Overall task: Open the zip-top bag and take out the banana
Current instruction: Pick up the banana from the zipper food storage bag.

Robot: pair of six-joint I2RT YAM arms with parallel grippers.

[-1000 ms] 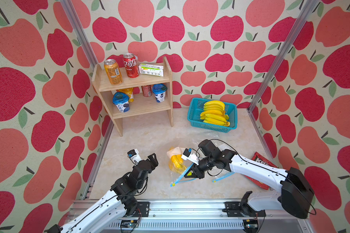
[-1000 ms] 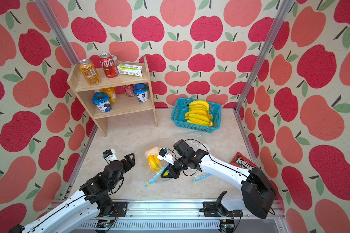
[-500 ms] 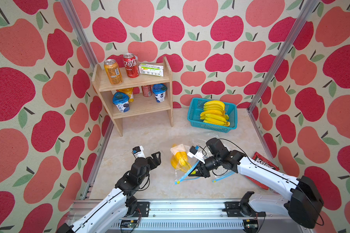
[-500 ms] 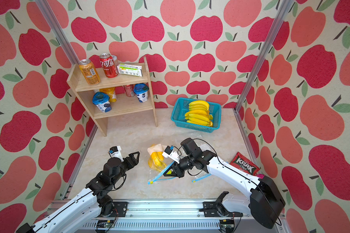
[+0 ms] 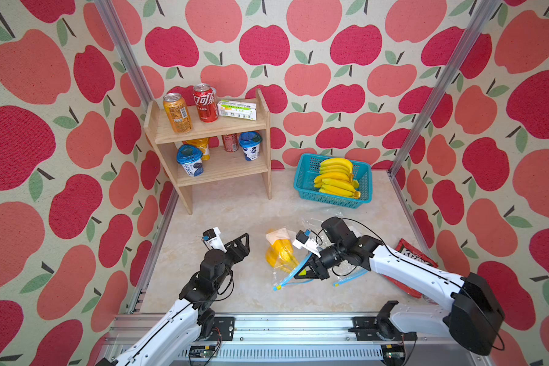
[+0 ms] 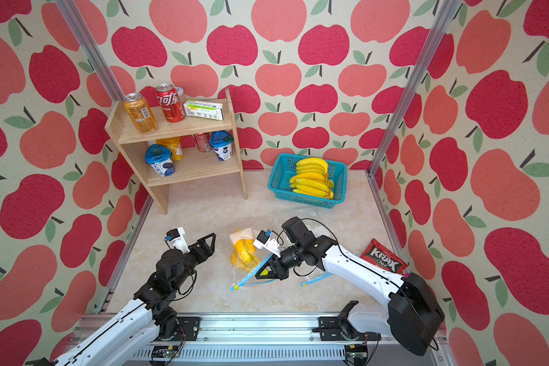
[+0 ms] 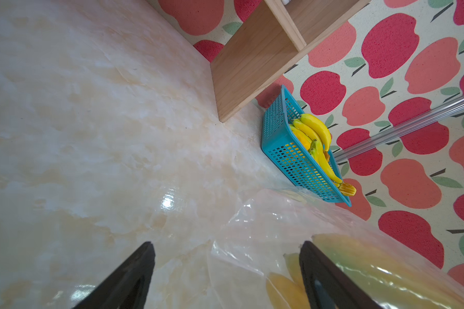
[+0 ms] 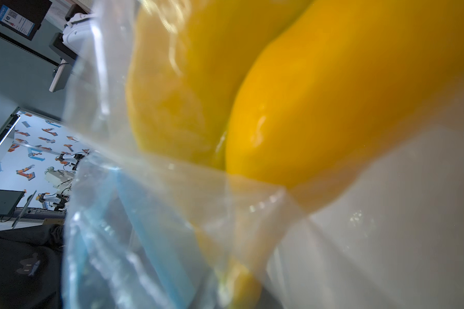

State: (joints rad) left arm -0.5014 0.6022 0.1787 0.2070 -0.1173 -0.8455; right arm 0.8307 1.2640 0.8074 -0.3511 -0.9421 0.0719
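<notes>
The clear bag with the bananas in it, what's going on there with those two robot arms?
The right arm has its jaws shut on the blue zip edge of the clear zip-top plastic bag. The yellow bananas are inside it, and none has been taken out yet. The left arm hovers beside the bag, jaws wide open and holding nothing.

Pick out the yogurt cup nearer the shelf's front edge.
The blue-lidded cup in front of the orange bottle; the other cup stands farther back, beside the red can.
</notes>
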